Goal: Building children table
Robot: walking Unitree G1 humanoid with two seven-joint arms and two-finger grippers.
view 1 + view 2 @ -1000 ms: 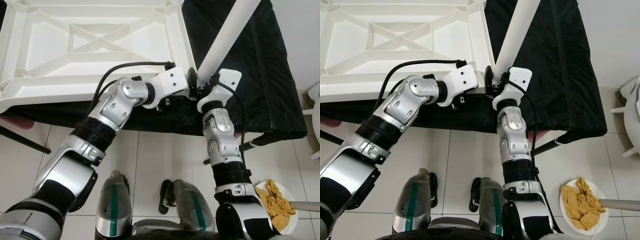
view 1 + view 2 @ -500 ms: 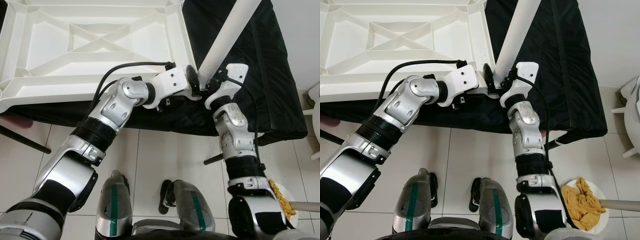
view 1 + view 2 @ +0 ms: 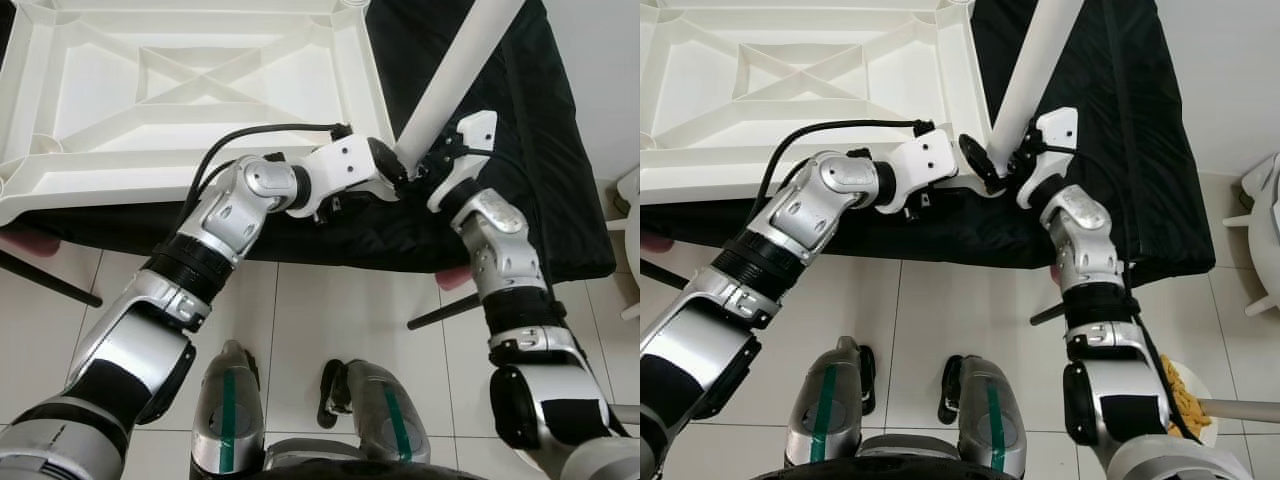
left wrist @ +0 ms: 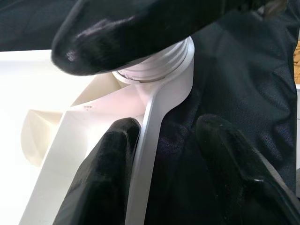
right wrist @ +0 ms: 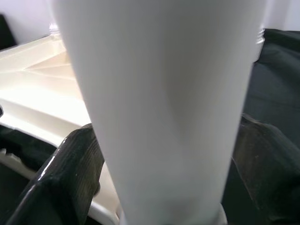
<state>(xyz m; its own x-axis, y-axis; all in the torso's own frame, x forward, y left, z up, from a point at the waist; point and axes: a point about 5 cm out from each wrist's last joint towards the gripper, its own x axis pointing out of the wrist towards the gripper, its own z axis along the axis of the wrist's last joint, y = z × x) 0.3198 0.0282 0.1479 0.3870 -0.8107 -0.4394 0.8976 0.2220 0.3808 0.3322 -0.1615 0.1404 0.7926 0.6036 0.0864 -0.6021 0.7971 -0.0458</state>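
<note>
Right hand (image 3: 428, 170) pinching white table leg (image 3: 455, 75) near its threaded foot, long axis tilted over tabletop corner socket (image 4: 154, 70); left hand (image 4: 159, 154), fingers spread, straddling upturned tabletop (image 3: 180, 90) rim beside it.

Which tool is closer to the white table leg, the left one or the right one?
Right. The right tool has the table leg between its fingers, near the lower end. The left tool is beside it, straddling the rim of the tabletop at that corner.
</note>
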